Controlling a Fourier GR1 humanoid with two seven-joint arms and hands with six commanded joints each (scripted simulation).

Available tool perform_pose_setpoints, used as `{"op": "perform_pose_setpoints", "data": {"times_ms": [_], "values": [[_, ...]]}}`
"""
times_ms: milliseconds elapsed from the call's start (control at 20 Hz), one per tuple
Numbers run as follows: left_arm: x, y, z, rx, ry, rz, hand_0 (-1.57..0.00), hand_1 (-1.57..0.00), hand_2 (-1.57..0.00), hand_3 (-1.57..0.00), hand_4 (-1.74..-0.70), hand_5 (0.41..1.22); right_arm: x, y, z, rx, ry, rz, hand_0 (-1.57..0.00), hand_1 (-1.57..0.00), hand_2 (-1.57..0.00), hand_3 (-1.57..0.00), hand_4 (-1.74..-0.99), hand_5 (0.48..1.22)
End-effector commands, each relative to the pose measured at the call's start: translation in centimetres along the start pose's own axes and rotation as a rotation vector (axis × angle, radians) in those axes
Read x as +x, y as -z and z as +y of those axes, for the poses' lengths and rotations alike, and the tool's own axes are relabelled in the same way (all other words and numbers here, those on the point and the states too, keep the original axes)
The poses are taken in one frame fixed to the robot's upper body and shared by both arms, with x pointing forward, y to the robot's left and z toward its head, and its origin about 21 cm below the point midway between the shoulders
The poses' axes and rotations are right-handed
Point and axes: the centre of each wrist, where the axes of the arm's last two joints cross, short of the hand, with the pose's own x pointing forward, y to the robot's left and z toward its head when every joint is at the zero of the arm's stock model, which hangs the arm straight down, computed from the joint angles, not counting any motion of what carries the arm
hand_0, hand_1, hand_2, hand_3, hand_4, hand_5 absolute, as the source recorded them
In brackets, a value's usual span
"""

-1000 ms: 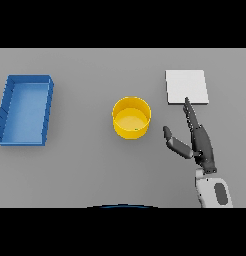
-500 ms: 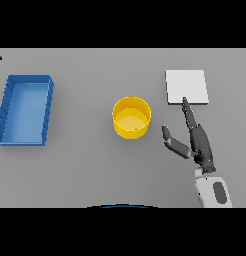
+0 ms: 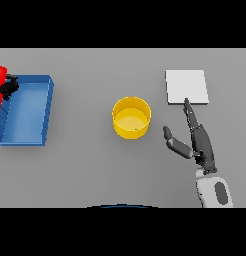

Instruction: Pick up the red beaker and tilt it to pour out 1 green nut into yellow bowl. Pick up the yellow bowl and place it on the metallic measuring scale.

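At the table's left edge a red beaker point(image 3: 0, 76) shows only in part, with the left robot hand point(image 3: 9, 86) dark against it, apparently clasped round it, though too little is visible to be sure; this looks like the lift before the pour. So little of the beaker is in view that I cannot tell its tilt or which way its mouth points. It sits over the far left corner of a blue tray point(image 3: 25, 112), well apart from the yellow bowl point(image 3: 131, 117). The bowl stands upright near the table's middle, mouth up, placed to catch a nut; whether one lies inside I cannot tell. The scale point(image 3: 187, 86), a flat pale square, lies toward the far right. The right robot hand point(image 3: 197, 142) rests near the right front, fingers straight and pointing at the scale, thumb spread toward the bowl, holding nothing, likely waiting to take the bowl.
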Motion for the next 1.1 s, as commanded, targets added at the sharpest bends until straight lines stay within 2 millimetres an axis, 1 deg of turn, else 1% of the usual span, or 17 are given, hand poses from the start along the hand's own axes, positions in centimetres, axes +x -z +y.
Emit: {"op": "perform_pose_setpoints", "data": {"times_ms": [0,50,100,150,200,250,300,350,400,450,600,750,800,850,900,950,1050], "values": [[-0.1,-0.8,0.1,-0.032,0.010,-0.021,-1.57,-1.57,-1.57,-1.37,-1.49,0.827,0.4,0.5,0.0,0.001,-0.005,-0.009,0.00,0.00,0.00,0.00,-1.165,0.675],[-0.3,-1.4,0.4,-0.066,0.061,-0.054,-1.57,-1.54,-1.49,-1.24,-1.31,0.774,0.2,0.2,0.3,-0.003,-0.011,-0.002,0.00,0.00,0.00,0.00,-1.163,0.671],[-0.6,-1.9,0.7,-0.108,0.095,-0.092,-1.50,-1.38,-1.31,-1.10,-1.15,0.740,0.2,0.5,0.2,-0.003,-0.016,0.000,0.00,0.00,0.00,0.00,-1.159,0.669],[-0.6,-2.5,1.0,-0.164,0.093,-0.128,-1.25,-1.10,-1.05,-0.88,-1.03,0.714,0.2,0.5,0.3,-0.004,-0.018,0.002,0.00,0.00,0.00,0.00,-1.161,0.669],[-0.8,-2.3,1.5,-0.193,0.098,-0.115,-1.00,-0.88,-0.84,-0.71,-0.93,0.697,0.1,0.3,0.4,-0.001,-0.012,-0.004,0.00,0.00,0.00,0.00,-1.162,0.671],[-0.9,-2.5,1.7,-0.222,0.102,-0.111,-0.80,-0.71,-0.67,-0.57,-0.87,0.682,0.0,0.2,0.5,0.008,-0.001,-0.003,0.00,0.00,0.00,0.00,-1.156,0.673],[-1.1,-2.6,1.7,-0.239,0.117,-0.108,-0.64,-0.56,-0.54,-0.45,-0.82,0.667,0.0,0.3,0.2,0.001,-0.012,-0.006,0.00,0.00,0.00,0.00,-1.151,0.677],[-1.2,-2.8,1.6,-0.233,0.167,-0.099,-0.51,-0.45,-0.43,-0.36,-0.78,0.656,0.2,0.4,0.3,0.005,-0.012,-0.018,0.00,0.00,0.00,0.00,-1.147,0.680],[-1.1,-2.8,1.7,-0.230,0.196,-0.098,-0.41,-0.36,-0.34,-0.29,-0.76,0.651,0.2,0.5,0.0,0.000,-0.005,-0.014,0.00,0.00,0.00,0.00,-1.145,0.685],[-1.5,-2.6,1.5,-0.225,0.203,-0.098,-0.33,-0.29,-0.27,-0.23,-0.75,0.647,0.3,0.2,-0.1,0.005,-0.012,-0.019,0.00,0.00,0.00,0.00,-1.148,0.688],[-1.6,-1.8,0.6,-0.187,0.205,-0.107,-0.17,-0.15,-0.14,-0.12,-0.72,0.647,0.2,0.3,0.3,0.006,-0.020,-0.003,0.00,0.00,0.00,0.00,-1.164,0.688],[-1.3,-1.8,0.6,-0.152,0.198,-0.134,-0.09,-0.07,-0.07,-0.06,-0.70,0.653,0.3,0.4,0.1,-0.002,-0.034,0.014,0.00,0.00,0.00,0.00,-1.178,0.679],[-1.2,-1.8,0.8,-0.142,0.186,-0.152,-0.07,-0.06,-0.06,-0.05,-0.71,0.658,0.2,0.0,0.5,0.008,-0.049,0.031,0.00,0.00,0.00,0.00,-1.175,0.672],[-1.3,-2.0,0.6,-0.141,0.172,-0.180,-0.05,-0.05,-0.05,-0.04,-0.71,0.663,0.6,0.3,0.5,0.016,-0.093,0.018,0.00,0.00,0.00,0.00,-1.163,0.677],[-1.4,-2.1,0.7,-0.133,0.157,-0.196,-0.04,-0.04,-0.04,-0.03,-0.71,0.674,0.8,0.2,0.6,0.050,-0.108,-0.003,0.00,0.00,0.00,0.00,-1.146,0.691],[-1.4,-2.1,0.9,-0.126,0.155,-0.201,-0.03,-0.03,-0.03,-0.02,-0.71,0.679,1.2,0.6,0.3,0.086,-0.129,-0.030,0.00,0.00,0.00,0.00,-1.132,0.703],[-1.2,-2.2,0.9,-0.118,0.157,-0.197,-0.02,-0.02,-0.02,-0.01,-0.71,0.689,1.8,1.4,-0.2,0.198,-0.213,-0.062,0.00,0.00,0.00,0.00,-1.153,0.728]]}}
